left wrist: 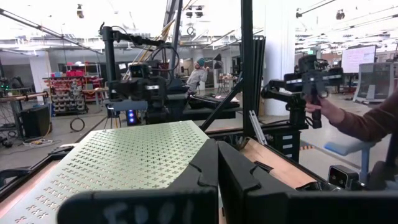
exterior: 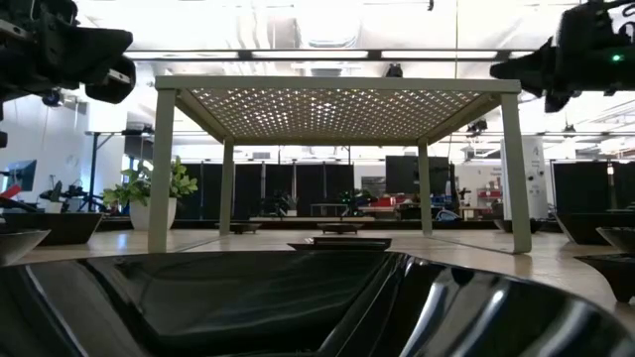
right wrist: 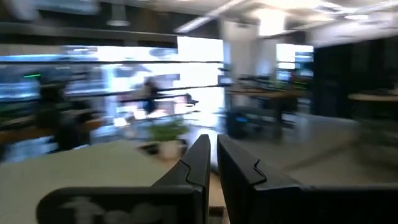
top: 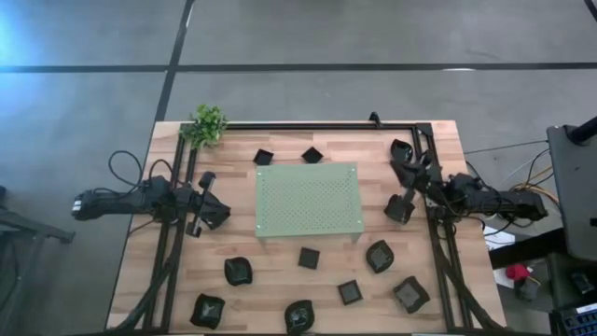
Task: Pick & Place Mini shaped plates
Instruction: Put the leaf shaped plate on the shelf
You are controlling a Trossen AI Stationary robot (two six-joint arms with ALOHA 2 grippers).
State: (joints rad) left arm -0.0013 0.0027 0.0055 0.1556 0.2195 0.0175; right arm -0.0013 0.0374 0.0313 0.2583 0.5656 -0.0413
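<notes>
Wooden bench top [top: 140, 233] carries all items on a grey floor. Along the near edge lie seven small black plates: one at the near left corner [top: 207, 309], one at mid-edge [top: 298, 316], one toward the near right corner [top: 410, 294], and four just behind them [top: 239, 271] [top: 309, 258] [top: 350, 291] [top: 379, 255]. At bench centre stands a light green perforated mat [top: 310, 200] on short legs. Left gripper [top: 199, 227] hovers beside the mat's left edge, fingers [left wrist: 205, 171] fully closed, holding nothing. Right gripper [top: 399, 207] sits beside the mat's right edge, fingers [right wrist: 202, 163] nearly together; they hold nothing. Behind the mat lie two more plates [top: 264, 157] [top: 312, 155]. A small plant [top: 207, 125] occupies the far left corner.
</notes>
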